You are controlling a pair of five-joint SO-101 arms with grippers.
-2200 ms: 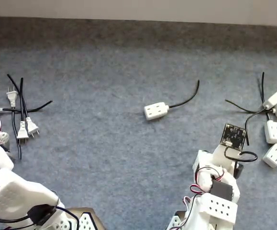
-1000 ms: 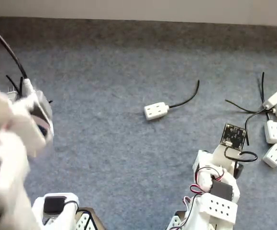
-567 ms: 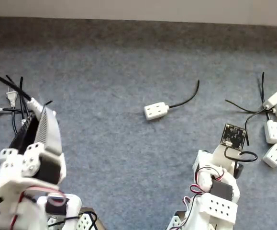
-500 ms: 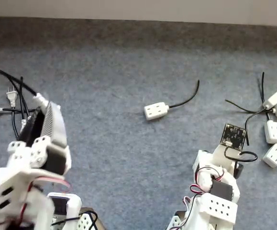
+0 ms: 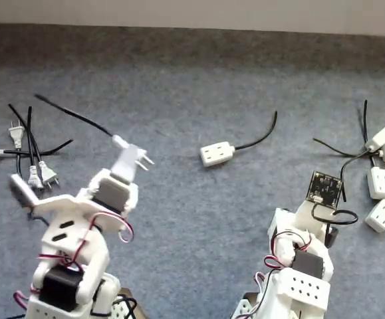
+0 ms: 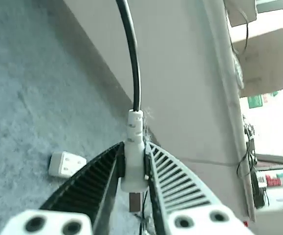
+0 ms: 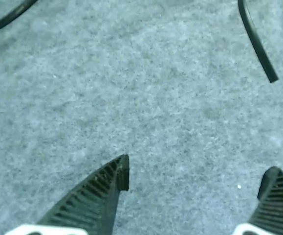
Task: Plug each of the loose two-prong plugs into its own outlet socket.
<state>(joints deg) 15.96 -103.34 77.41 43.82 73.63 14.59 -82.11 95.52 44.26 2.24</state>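
Left pincer (image 6: 134,149): we see it clamped on a plug (image 6: 133,128), with one ribbed finger (image 6: 95,178) pressed against each flat side of the white body.
Plug: it is held clear of the tabletop (image 5: 179,80). In the high view its prongs point roughly toward the socket (image 5: 217,153), and it is well apart from that socket on the left arm's side. In the left wrist view one prong shows below the body, between the fingers.
Cord (image 5: 72,114): it is black and leaves the back of the plug. It runs through the air away from the socket.
Right pincer (image 7: 198,174): it is spread wide and grips nothing. It hangs over bare tabletop, on the near side of the socket toward the right arm.
Stray cord end (image 7: 258,49): it is black and lies on the tabletop just beyond the right pincer's fingertips.
Socket: it is white and lies flat and alone on the tabletop. Its own short black lead (image 5: 262,136) curves away toward the right arm's side.
Loose plugs (image 5: 31,181): we count several in a tangle of black cords. They lie farther from the socket than the held plug, on the left arm's side.
Spare sockets (image 5: 380,183): four white ones are bunched together, well apart from the socket on the right arm's side.
Tabletop: it is grey and carpet-like.
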